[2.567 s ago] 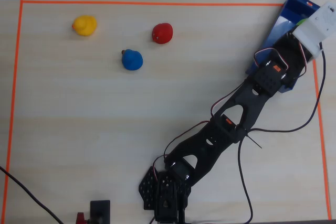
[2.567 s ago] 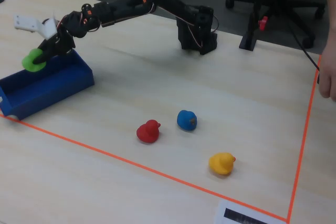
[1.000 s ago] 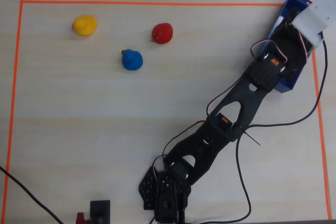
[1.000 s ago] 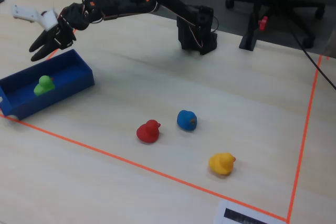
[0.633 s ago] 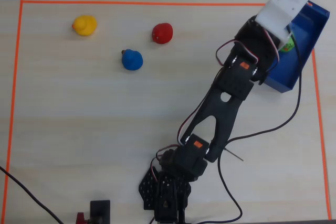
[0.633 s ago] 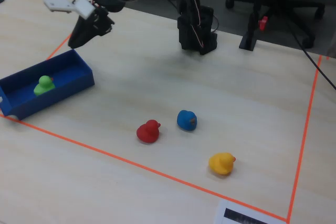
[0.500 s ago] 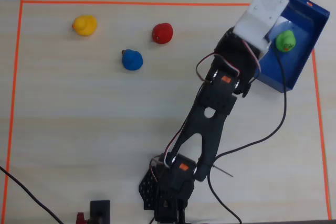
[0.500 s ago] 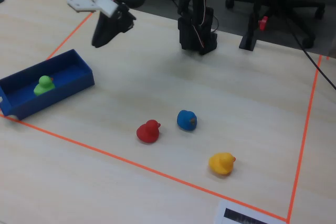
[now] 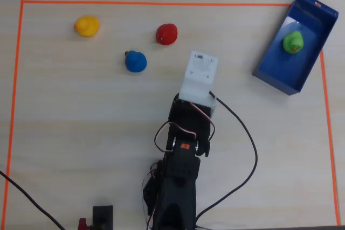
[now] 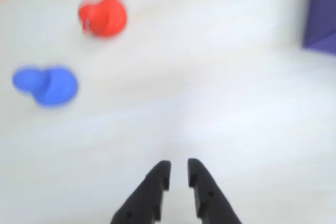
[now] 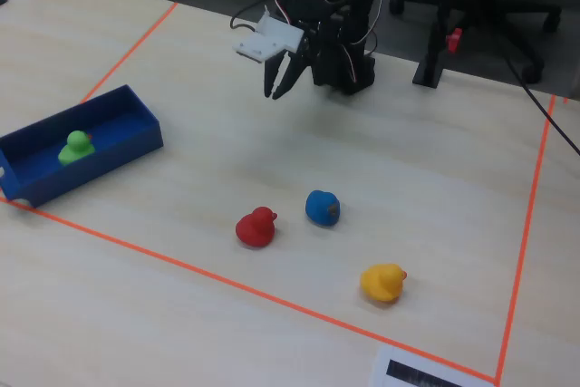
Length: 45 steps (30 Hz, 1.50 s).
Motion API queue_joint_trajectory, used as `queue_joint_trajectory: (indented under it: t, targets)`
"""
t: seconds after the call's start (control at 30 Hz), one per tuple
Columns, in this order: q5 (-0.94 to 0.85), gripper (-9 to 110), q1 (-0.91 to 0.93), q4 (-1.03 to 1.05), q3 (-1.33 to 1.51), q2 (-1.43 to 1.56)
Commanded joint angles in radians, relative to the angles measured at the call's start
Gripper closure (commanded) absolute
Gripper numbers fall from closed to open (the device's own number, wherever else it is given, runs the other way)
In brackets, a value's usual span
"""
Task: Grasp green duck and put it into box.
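overhead view, left to right: an orange tape line [image 9: 12,106] runs down the left edge of the frame and turns along the top. a yellow duck [image 9: 86,26] sits in the upper left, inside the tape. a blue duck [image 9: 135,61] lies lower and to its right, and a red duck [image 9: 166,34] lies just above and right of the blue one; the three are apart from one another. the arm [image 9: 182,165] rises from the bottom centre and is folded over its own base, with a white wrist housing [image 9: 199,76] at mid-frame; the fingertips are hidden beneath it in this view. at the upper right stands the box [image 9: 280,79], set at a slant, and the green duck [image 9: 293,42] rests inside it, in the upper half, clear of the arm.

wrist view, left to right, much blurred: the blue duck [image 10: 46,84] at left centre, the red duck [image 10: 103,17] above and right of it, the gripper [image 10: 178,174] at bottom centre, and a corner of the box [image 10: 321,14] at the right edge. the two dark fingers stand nearly together, with only a narrow slit of table between the tips, and nothing is held.

fixed view, left to right: the box [image 11: 118,151] at left centre with the green duck [image 11: 76,147] upright inside it, near the middle of its floor. the gripper [image 11: 276,90] hangs tips-down above the bare table near the top centre, well apart from the box and empty. below lie the red duck [image 11: 256,227], the blue duck [image 11: 322,208] and the yellow duck [image 11: 382,282], the blue one slightly higher than the red and the yellow one lowest, at the right.
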Motion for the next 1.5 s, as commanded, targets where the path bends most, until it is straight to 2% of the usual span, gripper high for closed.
queue_joint_trajectory:
  t: [0.0,0.17,0.4,1.0,1.47]
  targets:
    - [-0.011,101,-0.095,0.048,0.170,0.201]
    - [-0.084,101,-0.176,0.118,0.316,0.314]
    - [-0.117,101,-0.179,0.129,0.460,0.419]
    - [-0.117,101,-0.258,0.368,0.508,0.456]
    - [-0.109,101,-0.259,0.371,0.509,0.457]
